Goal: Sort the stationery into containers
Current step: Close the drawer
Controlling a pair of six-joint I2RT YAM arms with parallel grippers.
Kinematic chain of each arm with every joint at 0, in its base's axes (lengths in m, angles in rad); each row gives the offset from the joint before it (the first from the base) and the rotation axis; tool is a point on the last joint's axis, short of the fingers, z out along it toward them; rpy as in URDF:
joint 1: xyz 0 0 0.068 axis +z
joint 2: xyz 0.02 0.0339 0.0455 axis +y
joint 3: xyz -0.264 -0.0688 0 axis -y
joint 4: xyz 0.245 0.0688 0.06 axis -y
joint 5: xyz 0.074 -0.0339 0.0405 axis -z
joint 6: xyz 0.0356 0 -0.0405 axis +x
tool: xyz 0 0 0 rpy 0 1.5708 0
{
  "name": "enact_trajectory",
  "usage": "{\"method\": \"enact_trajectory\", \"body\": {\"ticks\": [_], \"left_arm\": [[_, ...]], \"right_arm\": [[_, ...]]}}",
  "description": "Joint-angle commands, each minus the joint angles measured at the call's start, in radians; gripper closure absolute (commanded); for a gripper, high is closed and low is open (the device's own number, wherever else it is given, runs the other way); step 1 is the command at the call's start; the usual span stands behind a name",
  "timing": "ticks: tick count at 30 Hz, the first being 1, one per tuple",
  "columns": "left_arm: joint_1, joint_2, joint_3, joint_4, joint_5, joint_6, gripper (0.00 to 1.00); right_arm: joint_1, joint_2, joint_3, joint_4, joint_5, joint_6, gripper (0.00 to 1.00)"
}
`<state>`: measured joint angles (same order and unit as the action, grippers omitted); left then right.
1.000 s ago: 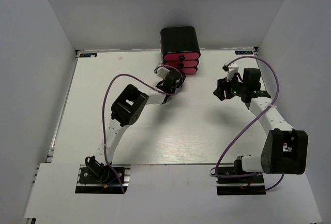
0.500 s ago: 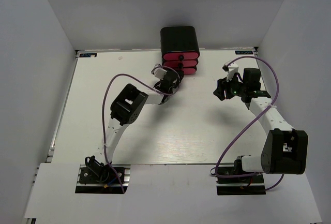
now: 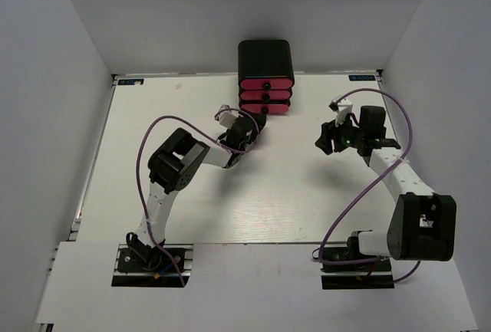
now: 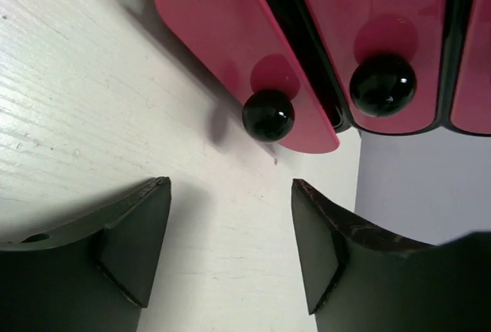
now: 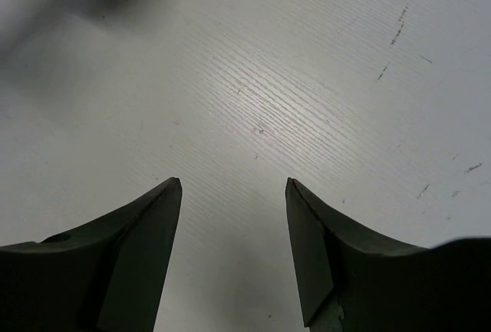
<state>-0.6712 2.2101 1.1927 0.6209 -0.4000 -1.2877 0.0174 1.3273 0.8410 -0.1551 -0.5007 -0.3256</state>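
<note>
Left wrist view: the left gripper (image 4: 230, 202) is spread, holding nothing, just before the bottom pink drawer (image 4: 215, 33) and its knob (image 4: 268, 115), mid far edge of the worktop (image 3: 153, 194). The right gripper (image 5: 232, 194) hangs spread too. No stationery shows, so sorting looks done; the next move is probably only to check the drawers are shut.

Drawers (image 3: 253, 96) stand close ahead of left end effector (image 4: 230, 185), knobs (image 4: 268, 115) protruding; room over table (image 3: 153, 117) beside cabinet (image 3: 265, 57)

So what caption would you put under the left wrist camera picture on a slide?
Open left pincer facing the black knob of a pink drawer, with nothing held between its fingers.
</note>
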Motion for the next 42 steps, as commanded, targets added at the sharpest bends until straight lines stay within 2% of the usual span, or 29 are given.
{"method": "enact_trajectory", "body": {"ticks": [1, 4, 5, 6, 8, 10, 11, 15, 25, 28, 30, 35, 42], "left_arm": [[0.004, -0.053, 0.019, -0.090, 0.038, 0.033, 0.27], [0.004, -0.063, 0.018, -0.084, 0.029, 0.033, 0.42], [0.004, -0.073, 0.007, -0.084, 0.029, 0.033, 0.55], [0.013, -0.073, -0.005, -0.084, 0.017, 0.033, 0.60], [0.013, -0.073, -0.005, -0.121, 0.007, 0.022, 0.64], [0.013, -0.073, 0.022, -0.163, -0.002, 0.022, 0.64], [0.022, -0.073, 0.036, -0.177, -0.002, 0.022, 0.60], [0.022, -0.021, 0.137, -0.250, -0.002, 0.022, 0.54], [0.032, 0.079, 0.309, -0.385, 0.020, 0.022, 0.53], [0.032, 0.079, 0.320, -0.394, 0.020, 0.022, 0.53], [0.032, 0.079, 0.320, -0.403, 0.020, 0.022, 0.57], [0.032, 0.088, 0.320, -0.412, 0.020, 0.022, 0.60], [0.032, 0.119, 0.375, -0.434, 0.020, 0.022, 0.57]], "right_arm": [[-0.007, -0.056, -0.017, 0.019, -0.019, -0.009, 0.37], [-0.004, -0.077, -0.031, 0.012, -0.016, -0.013, 0.37], [-0.004, -0.086, -0.034, 0.012, -0.012, -0.012, 0.37], [-0.004, -0.091, -0.037, 0.009, -0.013, -0.012, 0.37], [-0.004, -0.105, -0.051, 0.011, -0.012, -0.010, 0.37], [-0.007, -0.120, -0.057, 0.009, -0.009, -0.010, 0.37], [-0.005, -0.122, -0.060, 0.008, -0.007, -0.010, 0.37], [-0.004, -0.131, -0.060, 0.006, 0.002, -0.009, 0.37], [-0.004, -0.138, -0.063, 0.000, 0.022, -0.012, 0.36], [-0.005, -0.129, -0.062, 0.006, 0.021, -0.010, 0.36], [-0.005, -0.129, -0.062, 0.012, 0.021, -0.007, 0.36], [-0.005, -0.119, -0.060, 0.015, 0.022, -0.006, 0.36], [-0.005, -0.114, -0.065, 0.019, 0.025, -0.007, 0.36]]}}
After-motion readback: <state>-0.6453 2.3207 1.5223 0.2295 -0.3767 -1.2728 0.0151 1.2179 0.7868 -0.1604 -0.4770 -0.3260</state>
